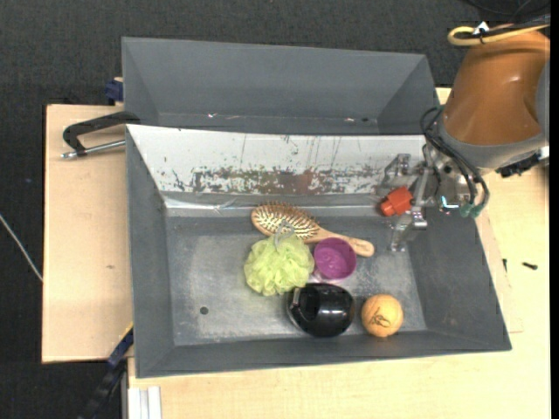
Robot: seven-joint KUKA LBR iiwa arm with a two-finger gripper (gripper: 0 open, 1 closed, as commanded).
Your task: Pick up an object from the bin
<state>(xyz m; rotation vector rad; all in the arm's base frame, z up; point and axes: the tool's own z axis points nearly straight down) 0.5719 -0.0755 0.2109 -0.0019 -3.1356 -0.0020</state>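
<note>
The grey metal bin (210, 278) is sitting open, and the loose things in it are clustering around a green mesh bath sponge (278, 266) that is lying near the middle of the floor. Every place below is given from that sponge.

The arm's orange cover (493, 94) is hanging well to the upper right of the sponge, past the bin's right rim. Beneath the cover, the gripper (403, 234) is pointing down into the bin, well to the right of the sponge and slightly above it in the view. It is hovering over bare floor and has a red object between its fingers. I cannot tell whether it is open or closed.

A wooden hairbrush (284, 221) is resting with its head against the sponge's upper edge. Its handle is running off to the right, and the handle tip is the thing on the floor nearest the gripper.

A glossy black rounded thing (321, 310) is sitting just beside the sponge's lower right. A purple cup (334, 258) is pressing against the sponge's right side, in front of the brush handle. A small orange ball (382, 314) is lying farther to the sponge's lower right, just beside the black thing.
</note>
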